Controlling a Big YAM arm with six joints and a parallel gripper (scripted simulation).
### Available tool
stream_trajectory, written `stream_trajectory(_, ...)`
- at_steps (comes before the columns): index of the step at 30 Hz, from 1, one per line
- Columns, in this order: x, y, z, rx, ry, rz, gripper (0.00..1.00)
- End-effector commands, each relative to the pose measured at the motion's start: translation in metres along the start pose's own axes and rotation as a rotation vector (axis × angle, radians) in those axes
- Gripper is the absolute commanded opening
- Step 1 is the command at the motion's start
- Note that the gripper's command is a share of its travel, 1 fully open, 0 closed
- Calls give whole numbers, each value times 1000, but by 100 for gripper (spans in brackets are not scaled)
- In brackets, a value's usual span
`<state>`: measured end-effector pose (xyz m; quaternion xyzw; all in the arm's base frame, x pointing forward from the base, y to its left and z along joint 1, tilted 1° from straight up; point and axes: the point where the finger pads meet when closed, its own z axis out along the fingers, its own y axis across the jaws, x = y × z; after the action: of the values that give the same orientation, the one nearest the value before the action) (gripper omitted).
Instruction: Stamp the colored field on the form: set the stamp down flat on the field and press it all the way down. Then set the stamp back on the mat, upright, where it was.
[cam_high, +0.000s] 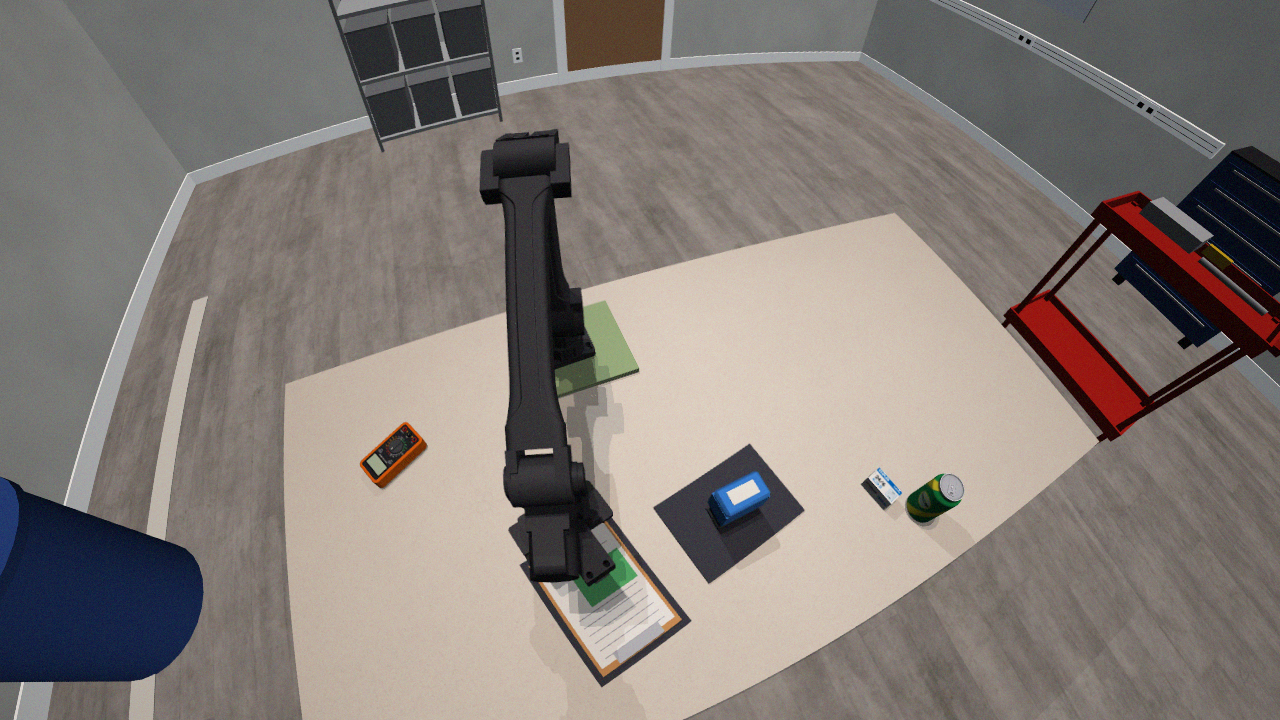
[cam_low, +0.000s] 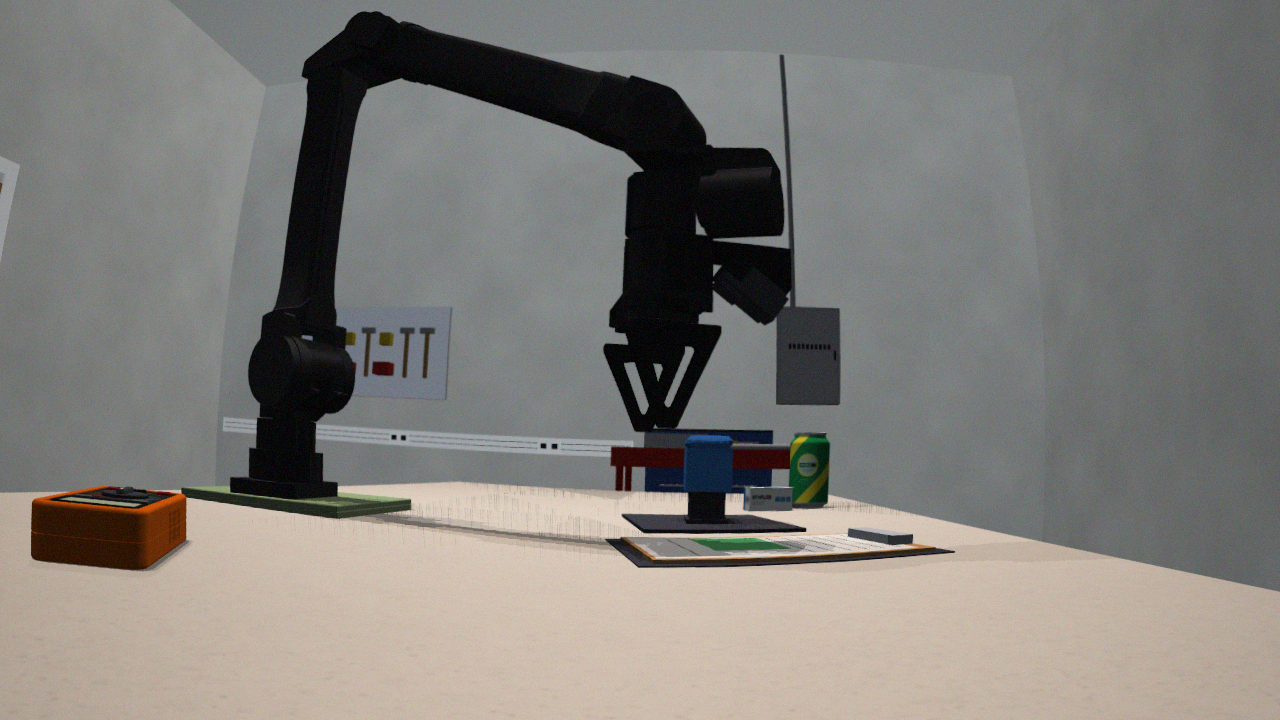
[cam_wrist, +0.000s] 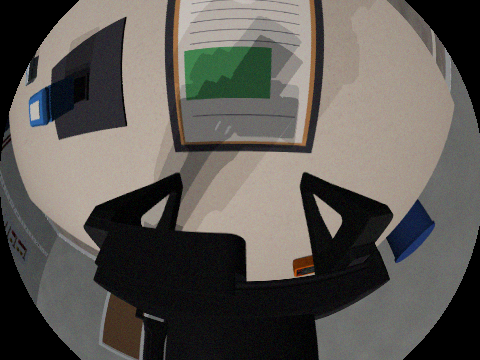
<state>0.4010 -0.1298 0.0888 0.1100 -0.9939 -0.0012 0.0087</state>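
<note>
The blue stamp (cam_high: 739, 497) (cam_low: 708, 462) (cam_wrist: 40, 107) stands upright on the dark mat (cam_high: 693, 537) (cam_low: 769, 523) (cam_wrist: 100, 74). The form on its clipboard (cam_high: 626, 617) (cam_low: 805, 544) (cam_wrist: 240, 14) lies left of the mat, with a green field (cam_high: 608, 586) (cam_low: 741, 543) (cam_wrist: 227, 74) in its middle. My gripper (cam_high: 586, 559) (cam_low: 657, 420) (cam_wrist: 241, 179) is open and empty. It points down and hangs well above the table, over the end of the form nearest the arm's base, apart from the stamp.
An orange multimeter (cam_high: 392, 454) (cam_low: 107, 523) lies at the left of the table. A green can (cam_high: 933, 497) (cam_low: 808, 468) and a small box (cam_high: 882, 487) (cam_low: 768, 497) stand right of the mat. The arm's green base plate (cam_high: 617, 349) is at the back. A red rack (cam_high: 1145, 313) stands off the table.
</note>
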Motion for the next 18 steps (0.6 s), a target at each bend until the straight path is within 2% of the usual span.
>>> stream_trajectory(1,-22,-11,-25,34,-56,13,100)
stream_trajectory(2,-22,-11,-17,24,-39,13,100)
stream_trajectory(18,-22,-11,-20,27,-44,13,100)
